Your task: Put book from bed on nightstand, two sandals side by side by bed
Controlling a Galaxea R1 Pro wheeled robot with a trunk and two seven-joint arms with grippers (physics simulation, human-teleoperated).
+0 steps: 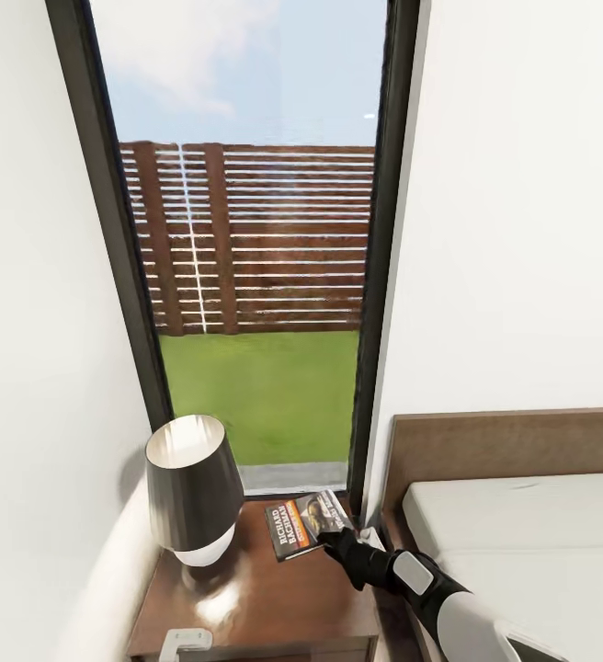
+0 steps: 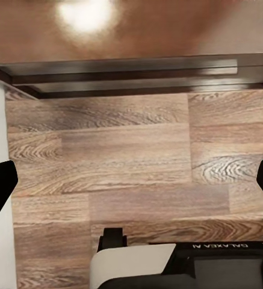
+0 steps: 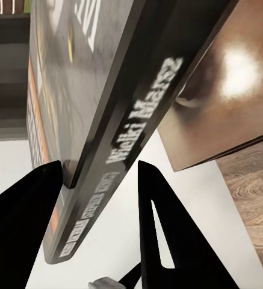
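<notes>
The book point(image 1: 303, 526), dark with an orange band and "RICHARD" lettering, lies at the back of the nightstand point(image 1: 274, 598), next to the window. My right gripper point(image 1: 336, 535) reaches in from the bed point(image 1: 522, 524) side and holds the book's near right corner. In the right wrist view the book's spine point(image 3: 116, 144) sits between the two black fingers point(image 3: 29, 205), both against it. My left gripper point(image 2: 131, 186) hangs open over the wood-plank floor point(image 2: 119, 150) with nothing between its fingers. The sandals are out of view.
A dark lamp point(image 1: 194, 487) with a white base takes up the nightstand's left half. A small white part of my left arm shows at its front edge. White walls close in on both sides of the tall dark-framed window point(image 1: 255, 276). The brown headboard point(image 1: 513, 441) stands to the right.
</notes>
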